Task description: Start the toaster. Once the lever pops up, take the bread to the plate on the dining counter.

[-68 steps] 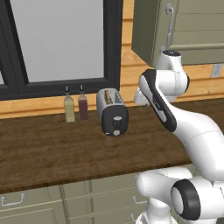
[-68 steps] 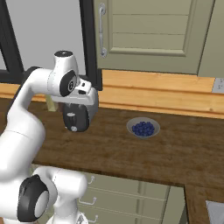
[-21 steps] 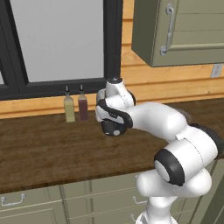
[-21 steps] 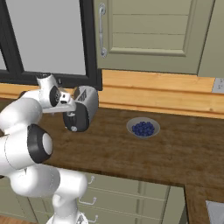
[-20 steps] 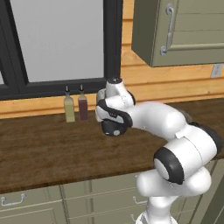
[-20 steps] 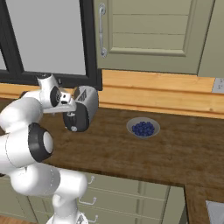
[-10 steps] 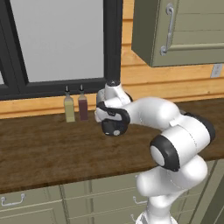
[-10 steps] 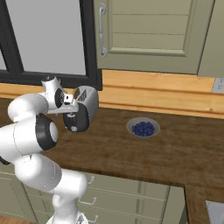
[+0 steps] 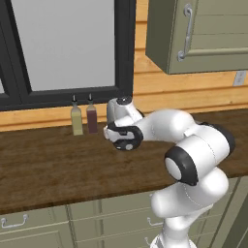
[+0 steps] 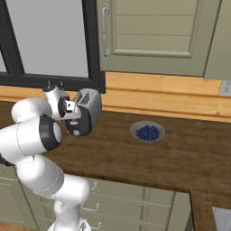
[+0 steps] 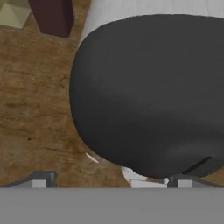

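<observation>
Pincer point(image 11: 109, 180) wide at toaster point(image 10: 87, 108)

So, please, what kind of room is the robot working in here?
Most likely a home kitchen: a toaster stands on a dark wooden worktop with drawers below, cupboards hang above, and a bowl of blueberries sits nearby.

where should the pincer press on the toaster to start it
On the small light grey lever at the toaster's black end face, coming from above and pushing down. The tab sits near that face's edge, and the open pincer already hangs close over it.
</observation>
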